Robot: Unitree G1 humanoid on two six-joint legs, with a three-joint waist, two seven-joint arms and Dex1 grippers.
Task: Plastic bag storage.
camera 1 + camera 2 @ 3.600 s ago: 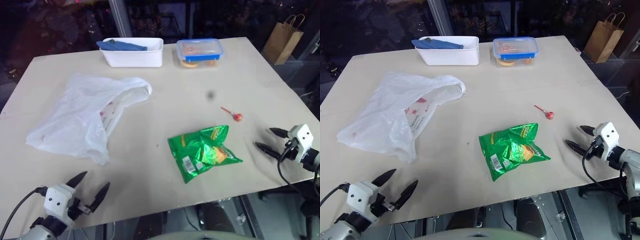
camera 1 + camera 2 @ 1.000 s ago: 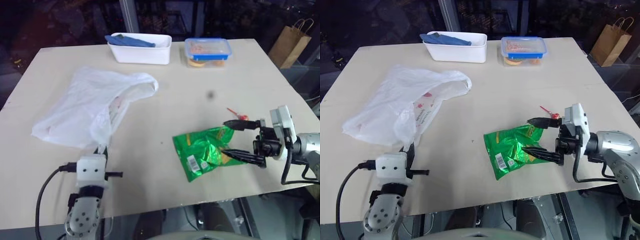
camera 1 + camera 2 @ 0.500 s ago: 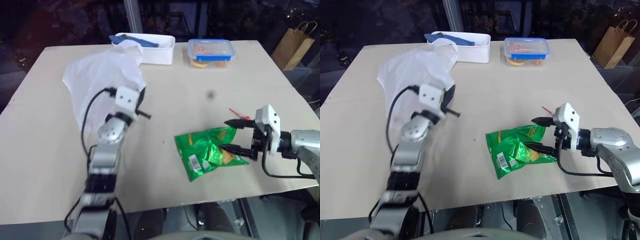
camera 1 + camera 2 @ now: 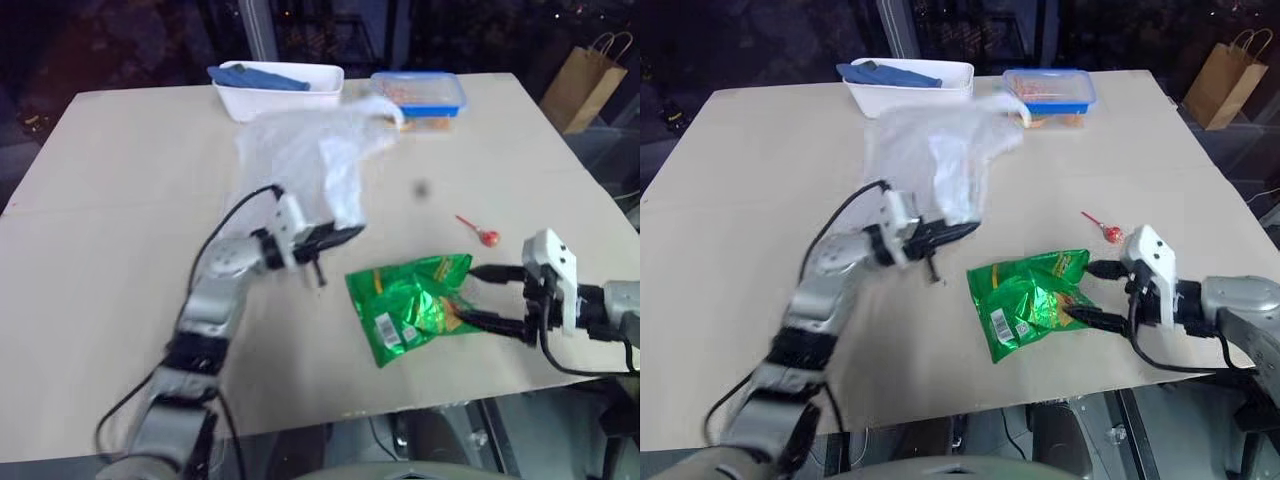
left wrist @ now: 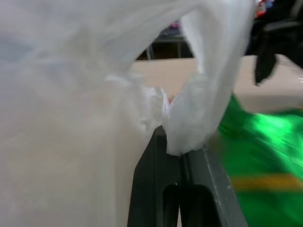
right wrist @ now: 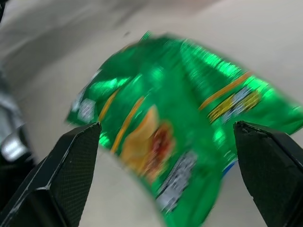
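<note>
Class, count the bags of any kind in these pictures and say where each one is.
3. The plastic bag hangs from the left gripper above the table. The green snack packet lies on the table's near right part. The brown paper bag stands beyond the table's far right corner.

- left arm (image 4: 215, 300): silver-grey segments, black cable looping along it
- right gripper (image 4: 478, 297): white wrist block, two tapered black fingers, black cable

Probably a lab: a bare test table (image 4: 120, 200) against dark glass partitions (image 4: 330, 30).
</note>
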